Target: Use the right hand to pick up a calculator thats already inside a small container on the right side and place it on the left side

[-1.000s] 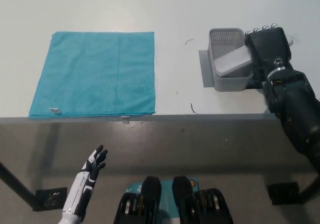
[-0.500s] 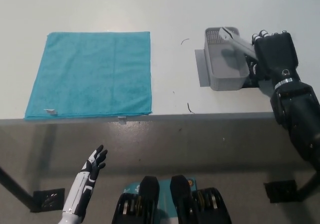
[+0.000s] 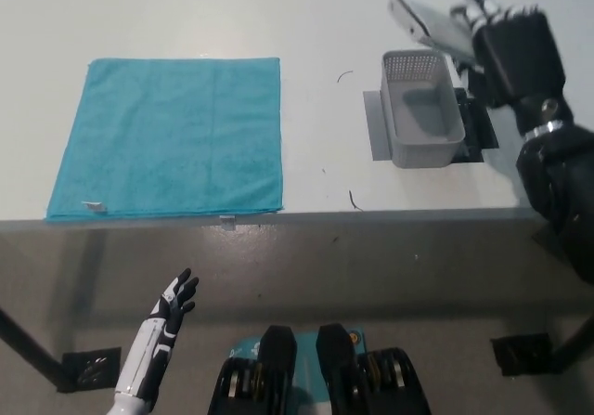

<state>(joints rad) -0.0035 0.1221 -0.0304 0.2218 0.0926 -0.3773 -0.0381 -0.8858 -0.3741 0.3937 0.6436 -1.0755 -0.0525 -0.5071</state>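
While your right hand point(image 3: 506, 44) grips the calculator point(image 3: 432, 25) above the empty container point(image 3: 423, 109), a teal cloth point(image 3: 172, 136) lies on the white table point(image 3: 316, 25); your left hand point(image 3: 174, 304) hangs open below.

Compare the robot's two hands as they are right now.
The right hand is black, raised over the table's far right, and shut on the calculator; the left hand is white, low in front of the table edge, open and holding nothing. Both are five-fingered robot hands.
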